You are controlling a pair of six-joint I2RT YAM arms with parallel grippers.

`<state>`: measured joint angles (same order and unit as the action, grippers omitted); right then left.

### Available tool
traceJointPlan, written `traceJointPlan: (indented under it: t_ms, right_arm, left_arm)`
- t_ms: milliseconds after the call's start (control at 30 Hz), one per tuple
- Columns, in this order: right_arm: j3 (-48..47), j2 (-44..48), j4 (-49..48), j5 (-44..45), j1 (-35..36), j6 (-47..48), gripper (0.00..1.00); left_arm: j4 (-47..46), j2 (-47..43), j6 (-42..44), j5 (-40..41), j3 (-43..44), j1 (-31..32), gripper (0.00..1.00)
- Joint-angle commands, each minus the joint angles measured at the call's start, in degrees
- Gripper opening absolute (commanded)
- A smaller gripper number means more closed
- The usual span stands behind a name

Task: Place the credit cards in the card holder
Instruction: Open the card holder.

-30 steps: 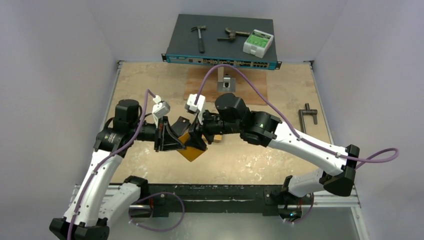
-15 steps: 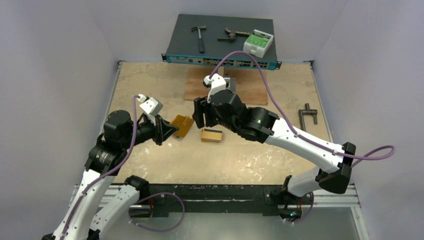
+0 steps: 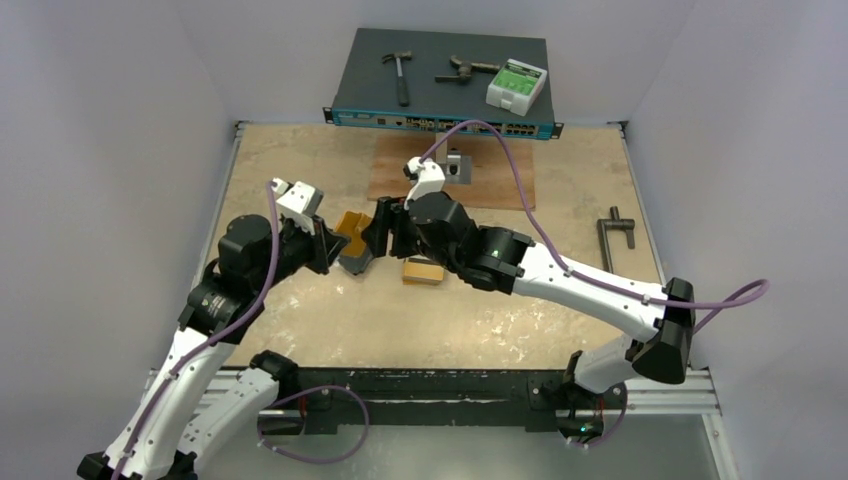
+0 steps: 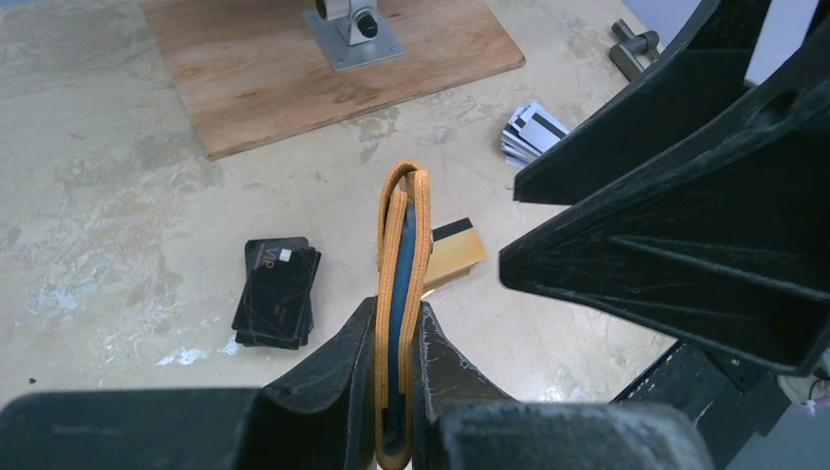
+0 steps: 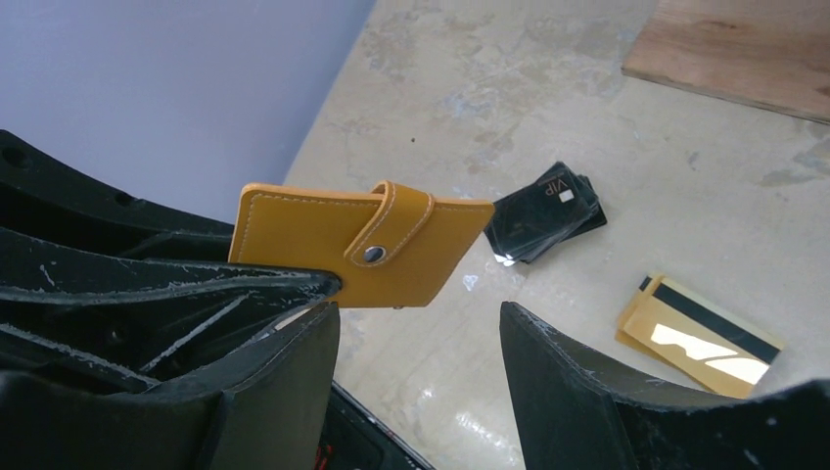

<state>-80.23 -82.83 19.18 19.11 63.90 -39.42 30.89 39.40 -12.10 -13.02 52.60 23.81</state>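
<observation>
My left gripper (image 4: 398, 308) is shut on the lower edge of the orange card holder (image 4: 401, 235). It holds the holder folded and edge-on above the table. In the right wrist view the holder (image 5: 323, 240) shows its face with the snap tab closed. My right gripper (image 5: 421, 318) is open and empty just beside the holder, as the top view shows for the holder (image 3: 352, 238), the left gripper (image 3: 335, 250) and the right gripper (image 3: 384, 228). A yellow-orange card stack (image 3: 423, 270) lies on the table below, with its black stripe visible (image 5: 700, 333). Silver-grey cards (image 4: 533, 129) lie further off.
A stack of black VIP cards (image 4: 277, 292) lies on the table below the holder. A wooden board with a metal fixture (image 3: 450, 170) sits at the back. A network switch (image 3: 440, 90) carries a hammer and other tools. A metal handle (image 3: 615, 232) lies at the right.
A second ago the holder hung high above the table between both grippers. It is now folded shut in my left gripper, about as high and further back. My right gripper drew away, then came back beside it.
</observation>
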Motion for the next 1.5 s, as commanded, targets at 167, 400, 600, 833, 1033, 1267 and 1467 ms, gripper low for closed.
traceJointPlan:
  t_ms: [167, 400, 600, 833, 1033, 1267, 1467]
  right_arm:
    - [-2.4, -3.1, -8.2, 5.9, 2.0, -0.5, 0.61]
    - [-8.7, -8.5, -5.1, 11.1, 3.8, 1.9, 0.58]
    - [-11.1, -11.7, -3.1, 17.0, 5.2, 3.9, 0.43]
    - [-13.2, -14.6, -3.0, 20.5, 6.9, 6.9, 0.23]
    - [-11.7, -13.8, -3.9, 22.8, 7.5, 7.9, 0.00]
    - [-8.8, -12.0, -4.1, 25.9, 7.6, 9.5, 0.00]
    - [-7.7, -11.2, -1.5, 29.9, 7.7, 10.4, 0.00]
  left_arm:
    - [-3.8, -0.6, -2.8, 0.7, -1.4, 1.0, 0.00]
    - [-4.6, -1.1, -3.4, -0.6, -1.4, 1.3, 0.00]
    - [-5.3, -1.3, -4.8, -4.2, -0.8, 1.5, 0.00]
    - [-5.8, -1.8, -5.9, -6.5, -0.4, 1.5, 0.00]
    - [-4.7, -2.4, -6.3, -6.4, -0.4, 1.5, 0.00]
    - [-3.9, -3.1, -5.9, -4.4, -0.3, 1.5, 0.00]
    - [-3.7, -3.3, -5.3, -2.8, -0.1, 1.4, 0.00]
